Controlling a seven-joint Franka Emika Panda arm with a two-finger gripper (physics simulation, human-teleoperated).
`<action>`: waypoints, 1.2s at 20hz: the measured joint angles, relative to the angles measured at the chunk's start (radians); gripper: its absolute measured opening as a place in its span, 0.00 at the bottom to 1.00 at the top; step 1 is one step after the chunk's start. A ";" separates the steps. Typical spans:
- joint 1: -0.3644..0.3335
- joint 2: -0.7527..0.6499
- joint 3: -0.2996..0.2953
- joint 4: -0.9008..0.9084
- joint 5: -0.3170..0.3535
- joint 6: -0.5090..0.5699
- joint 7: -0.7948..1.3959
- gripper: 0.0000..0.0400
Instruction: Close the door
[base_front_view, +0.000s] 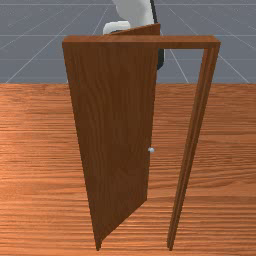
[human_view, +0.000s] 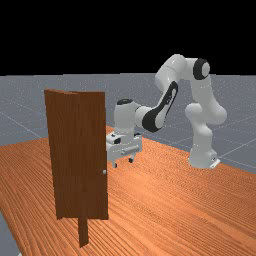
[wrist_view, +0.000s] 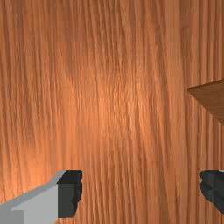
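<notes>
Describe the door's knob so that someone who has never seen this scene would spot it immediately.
In the front view, find the tall wooden frame and the brown door standing open in it. Follow the door's free edge, on the front view's right, to a little below its middle. The knob is the tiny, rounded, pale bit there, whitish against all that brown wood.

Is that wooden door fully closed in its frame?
No, the door stands swung out of its frame, with open space between its knob and the post at the front view's right.
</notes>
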 joint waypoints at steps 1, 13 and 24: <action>0.001 -0.051 -0.002 -0.082 -0.004 0.030 0.002 0.61; 0.000 -0.332 -0.005 -0.469 -0.028 0.137 -0.032 0.98; 0.099 -0.305 0.073 -0.430 -0.037 0.117 0.168 1.00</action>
